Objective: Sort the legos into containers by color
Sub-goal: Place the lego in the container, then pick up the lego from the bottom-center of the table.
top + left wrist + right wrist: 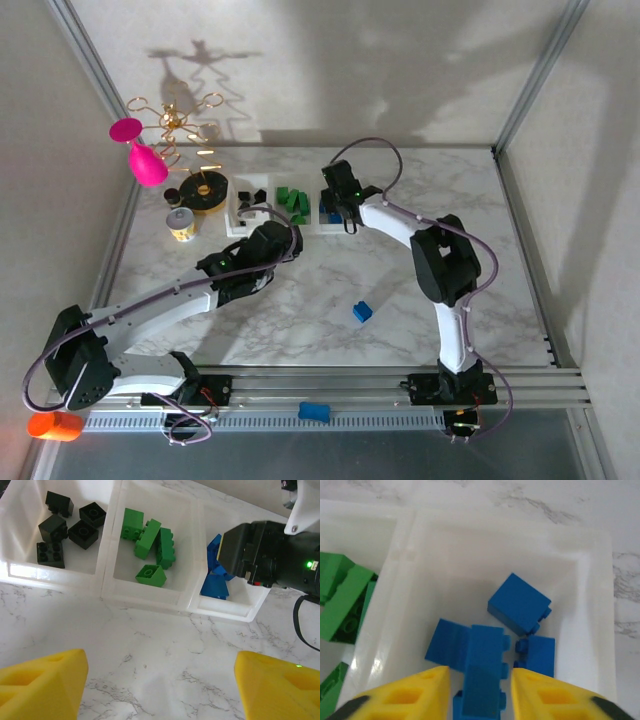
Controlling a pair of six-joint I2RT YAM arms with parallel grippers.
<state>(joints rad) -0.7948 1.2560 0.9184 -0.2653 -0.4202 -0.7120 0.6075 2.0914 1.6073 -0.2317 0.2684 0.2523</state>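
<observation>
While the left end effector [159, 659] is hanging just in front of the tray [145, 602] with its yellow fingers [45, 680] spread wide and nothing between them, the tray is sitting at the far side of the marble bench [310, 320], its three compartments running in a row. Five black bricks [52, 527] are lying in the left compartment, four green bricks [149, 539] are lying loosely in the middle one, and several blue bricks [519, 605] are resting in the right one. The right end effector [479, 671] is hanging over that right compartment, its fingers standing narrowly apart on either side of one blue brick [485, 655]; whether they are pinching it or merely flanking it, I cannot tell. Nearer the arms' bases, a loose blue brick [362, 312] is lying alone on the bench, well apart from the tray.
</observation>
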